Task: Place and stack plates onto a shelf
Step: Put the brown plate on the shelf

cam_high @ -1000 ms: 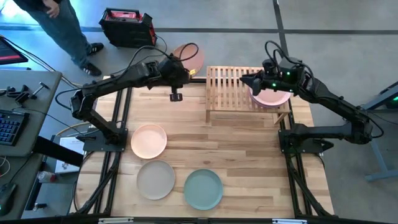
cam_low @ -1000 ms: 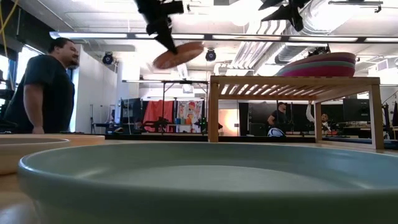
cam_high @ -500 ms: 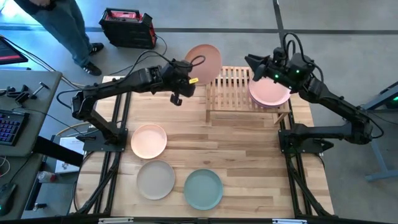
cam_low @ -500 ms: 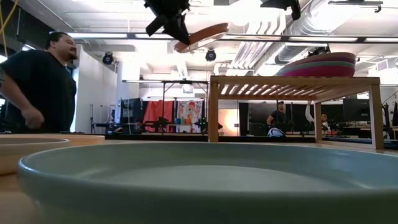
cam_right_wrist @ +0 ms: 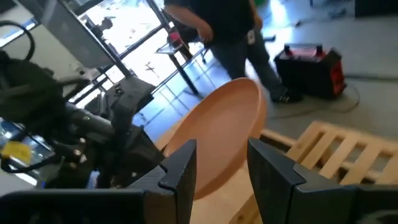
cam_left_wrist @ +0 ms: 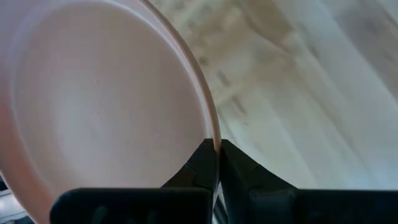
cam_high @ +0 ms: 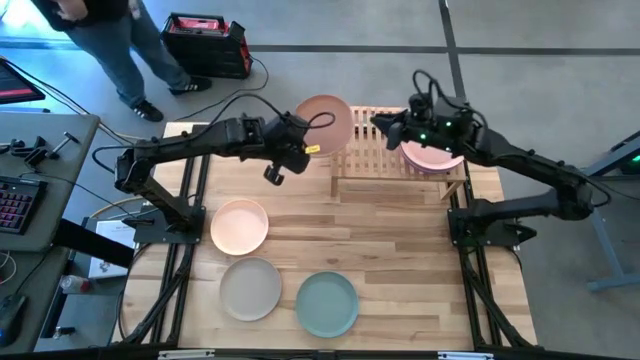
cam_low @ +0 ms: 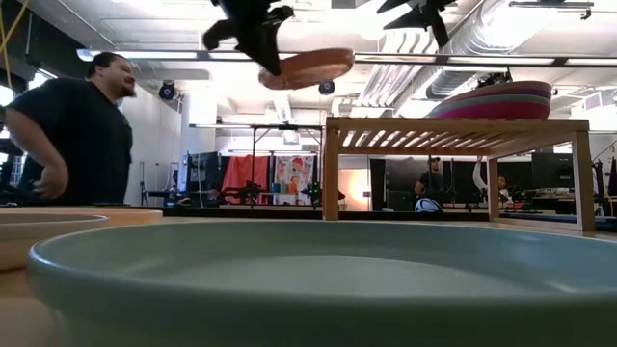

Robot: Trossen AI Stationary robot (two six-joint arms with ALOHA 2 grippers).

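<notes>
Looking down from the high view, you see the left gripper (cam_high: 302,140) pinching the peach plate (cam_high: 323,122) by its rim, held in the air just beside the shelf (cam_high: 360,150). The right gripper (cam_high: 385,122) hovers at the plate's far edge, fingers spread. In the low view the plate (cam_low: 307,68) hangs nearly level above shelf height. The left wrist view shows both fingers (cam_left_wrist: 202,165) closed on the thin rim (cam_left_wrist: 211,127). Treat it as stiff, light, likely slippery: take the opposite rim squarely.
</notes>
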